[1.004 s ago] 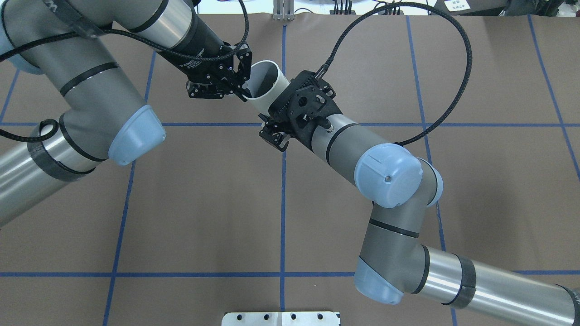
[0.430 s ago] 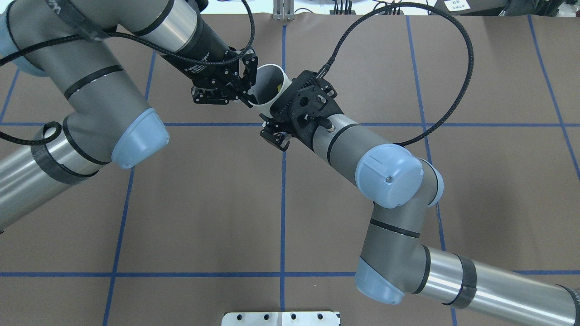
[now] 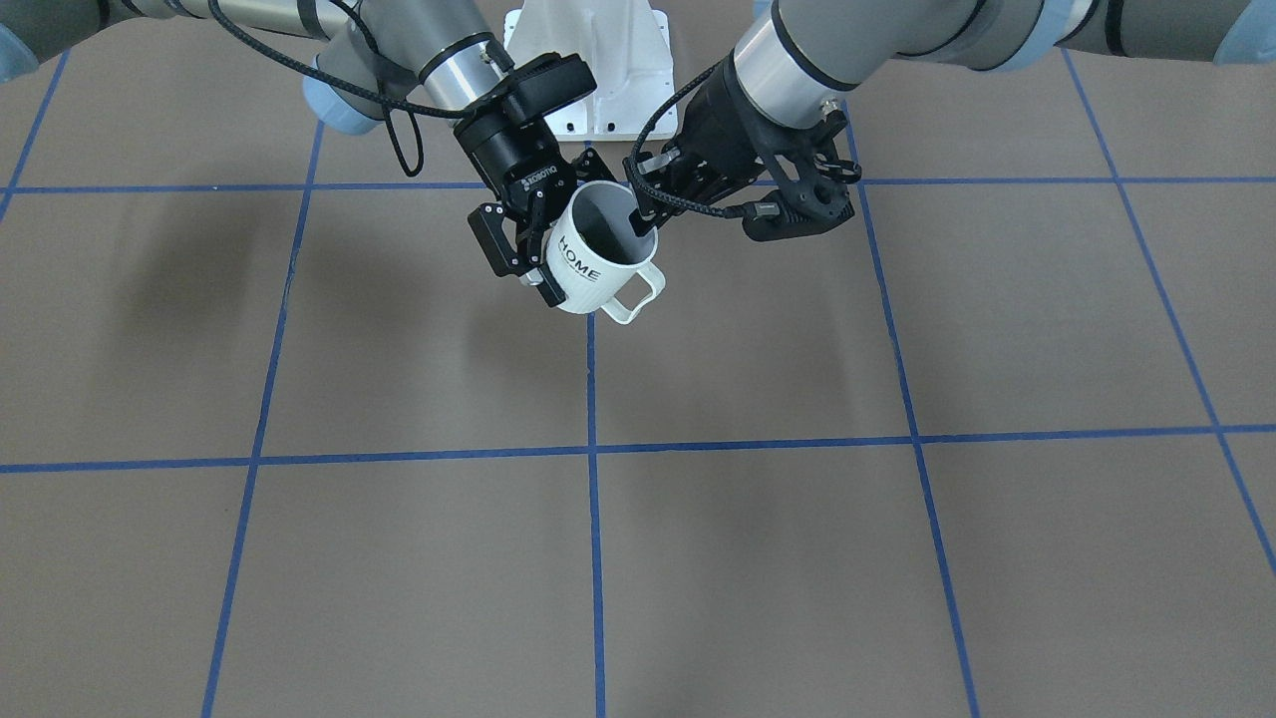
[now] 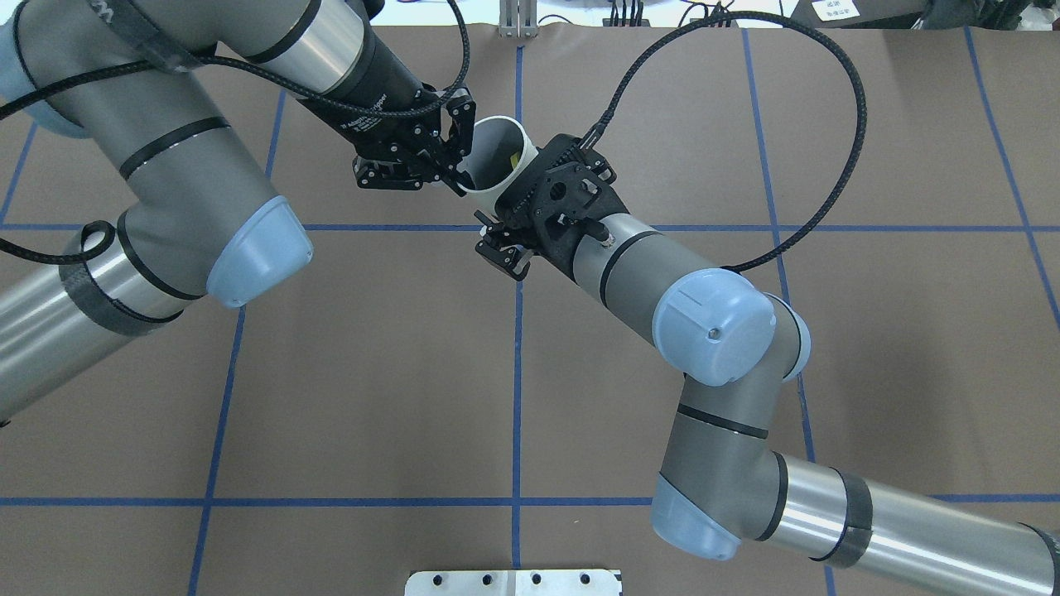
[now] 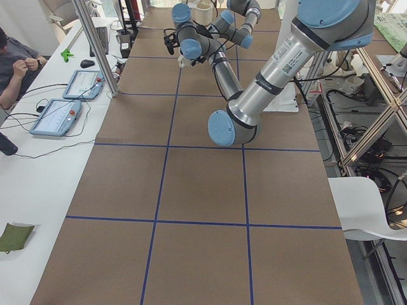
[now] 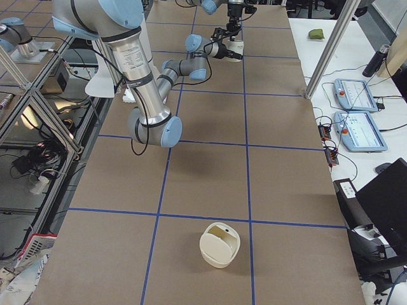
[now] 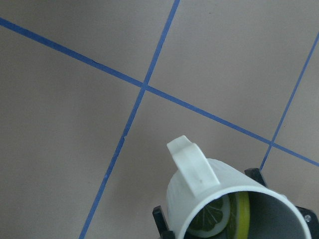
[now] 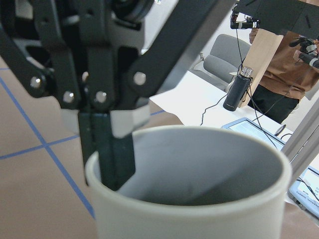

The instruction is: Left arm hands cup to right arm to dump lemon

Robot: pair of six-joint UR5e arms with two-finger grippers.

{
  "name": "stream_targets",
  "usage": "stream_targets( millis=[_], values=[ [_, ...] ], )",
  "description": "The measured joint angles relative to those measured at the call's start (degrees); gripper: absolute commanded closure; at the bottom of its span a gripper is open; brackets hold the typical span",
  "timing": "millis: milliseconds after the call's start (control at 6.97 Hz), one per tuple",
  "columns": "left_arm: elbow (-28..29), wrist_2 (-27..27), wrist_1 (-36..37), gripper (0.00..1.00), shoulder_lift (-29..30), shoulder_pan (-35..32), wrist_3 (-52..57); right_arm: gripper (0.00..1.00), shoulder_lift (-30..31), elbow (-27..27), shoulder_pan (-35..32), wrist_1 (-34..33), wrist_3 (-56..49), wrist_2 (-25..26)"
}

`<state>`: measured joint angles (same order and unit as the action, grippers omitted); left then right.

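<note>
Exterior front-facing view: the white "HOME" cup [image 3: 593, 264] hangs tilted above the brown worktop [image 3: 399, 558], over the central blue tape line [image 3: 590, 399]. Its mouth is turned up toward the left claw [image 3: 643, 214] and its handle [image 3: 638, 294] points downward. The left claw is clamped on the cup's rim. In the right wrist-mounted view one dark finger [image 8: 112, 154] runs down inside the grey wall, with a pale pad against the outside. The right claw [image 3: 573, 254] is spread wide around the cup's body, with fingers on opposite sides. In the left wrist-mounted view they lie against the wall, but I cannot tell whether they press on it. The lemon [image 7: 219, 221] sits deep inside the cup, its cut face showing. In the exterior right view a cream round container [image 6: 219, 244] stands on the worktop, well apart from both arms.
</note>
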<state>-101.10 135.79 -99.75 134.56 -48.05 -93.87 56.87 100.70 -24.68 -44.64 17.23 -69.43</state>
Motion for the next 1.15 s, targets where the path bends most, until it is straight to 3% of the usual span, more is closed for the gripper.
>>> stream_targets(
  millis=[143,287,574,1148],
  values=[
    [0.2,0.0,0.0,0.57,0.2,0.0,-0.2,0.42,0.1,0.0,0.1,0.8,0.0,0.0],
    [0.2,0.0,-0.2,0.01,0.2,0.0,-0.2,0.73,0.2,0.0,0.1,1.6,-0.1,0.1],
    [0.0,0.0,-0.5,0.00,0.2,0.0,0.2,0.89,1.4,0.3,0.6,1.9,-0.2,0.2],
    [-1.2,0.2,-0.2,0.00,-1.7,-2.2,2.8,1.00,4.4,0.4,0.9,1.1,0.5,0.2]
  ],
)
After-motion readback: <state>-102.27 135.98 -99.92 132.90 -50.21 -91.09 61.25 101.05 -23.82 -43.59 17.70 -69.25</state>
